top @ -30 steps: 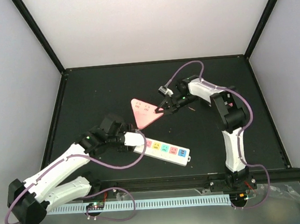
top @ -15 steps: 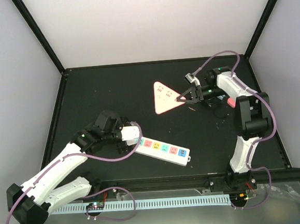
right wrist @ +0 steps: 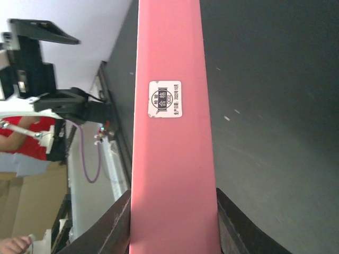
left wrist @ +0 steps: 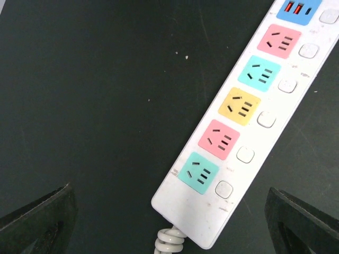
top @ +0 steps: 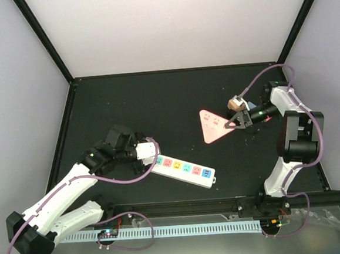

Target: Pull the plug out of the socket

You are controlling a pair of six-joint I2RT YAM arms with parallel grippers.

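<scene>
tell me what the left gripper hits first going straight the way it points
Probably the cord end of the white power strip, below the open left gripper; depth is unclear.

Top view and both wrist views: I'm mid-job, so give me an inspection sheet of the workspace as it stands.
Surface: black table, a few pale specks.
Job's things: white power strip lies flat near the front, every outlet in view empty; pink triangular plug is apart from it, to the right; whether it rests on the table cannot be told.
Clutter: an orange block and a small blue object by the right gripper.
Grippers: left gripper open over the strip's cord end, fingers clear of it; right gripper shut on the plug's corner.
Cables: a purple cable loops along each arm; the strip's white cord leaves its end.
Surroundings: white walls, black frame posts.
</scene>
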